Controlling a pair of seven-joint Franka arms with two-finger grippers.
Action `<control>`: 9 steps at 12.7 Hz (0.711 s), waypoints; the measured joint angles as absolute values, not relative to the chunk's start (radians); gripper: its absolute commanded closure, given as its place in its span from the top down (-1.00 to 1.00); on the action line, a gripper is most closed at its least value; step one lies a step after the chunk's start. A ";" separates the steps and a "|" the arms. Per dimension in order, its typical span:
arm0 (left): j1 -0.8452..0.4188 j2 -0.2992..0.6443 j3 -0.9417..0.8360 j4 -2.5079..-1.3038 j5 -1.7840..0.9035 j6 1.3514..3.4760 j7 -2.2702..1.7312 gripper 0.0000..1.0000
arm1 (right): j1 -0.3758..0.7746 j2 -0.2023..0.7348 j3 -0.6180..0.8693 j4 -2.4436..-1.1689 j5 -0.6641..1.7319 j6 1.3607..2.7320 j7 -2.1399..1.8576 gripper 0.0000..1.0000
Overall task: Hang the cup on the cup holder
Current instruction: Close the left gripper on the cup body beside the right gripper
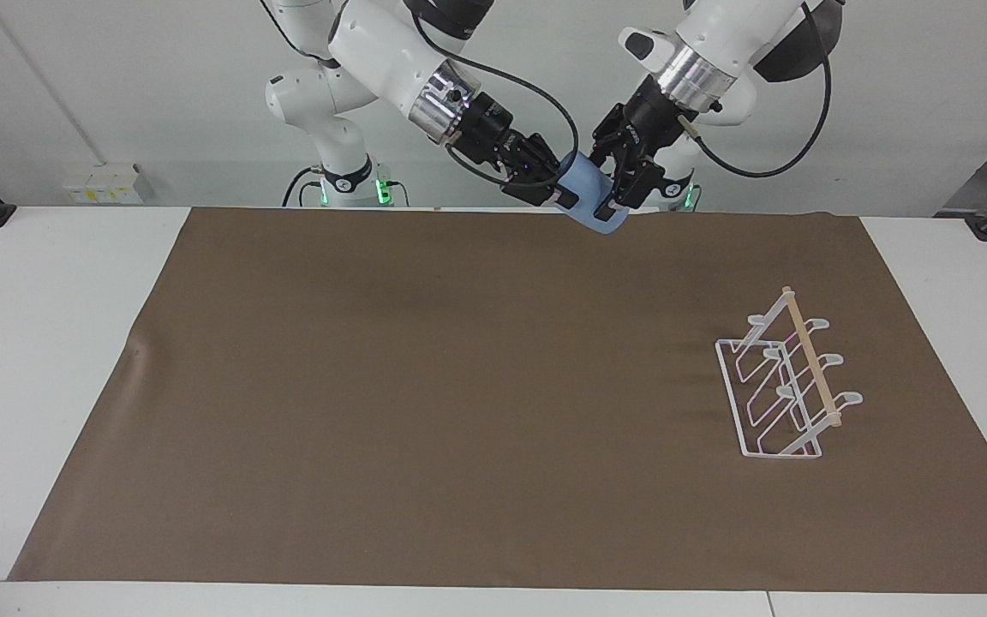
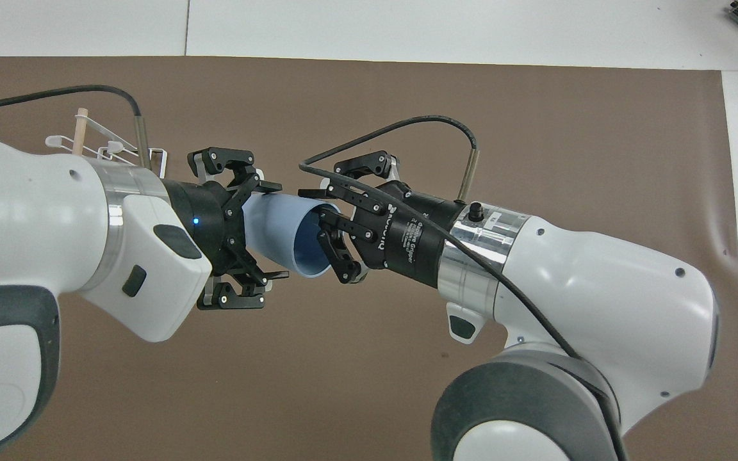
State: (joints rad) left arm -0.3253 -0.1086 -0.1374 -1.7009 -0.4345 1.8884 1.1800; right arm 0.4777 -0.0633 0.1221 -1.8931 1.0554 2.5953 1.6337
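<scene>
1. While our right gripper (image 2: 334,240) clamps the rim of the cup (image 2: 279,234), one finger inside the mouth, it holds the tumbler in the air over the brown mat (image 1: 425,386) at the robots' edge of the table.
2. We judge this a handover: our left gripper (image 2: 260,230) has its jaws spread wide around the cup's closed base, not yet closed on it.
3. We read the cup's long axis as roughly level, tilted slightly down; its base points at the left gripper, its mouth at the right one.
4. We probably hand it across because the cup holder (image 1: 789,386) stands toward the left arm's end, well apart from both grippers.
</scene>
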 measured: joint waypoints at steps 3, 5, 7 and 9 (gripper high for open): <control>-0.326 -0.109 -0.137 -1.712 -0.435 1.893 1.180 0.51 | 0.478 -0.063 0.122 -1.893 1.055 2.594 1.634 -1.00; -0.326 -0.109 -0.136 -1.717 -0.434 1.898 1.180 -0.99 | 0.478 -0.063 0.122 -1.893 1.055 2.591 1.634 -1.00; -0.326 -0.109 -0.135 -1.720 -0.434 1.900 1.190 -1.00 | 0.477 -0.061 0.122 -1.893 1.055 2.588 1.633 -1.00; -0.326 -0.109 -0.135 -1.720 -0.434 1.900 1.191 -1.00 | 0.477 -0.061 0.122 -1.893 1.055 2.588 1.633 -1.00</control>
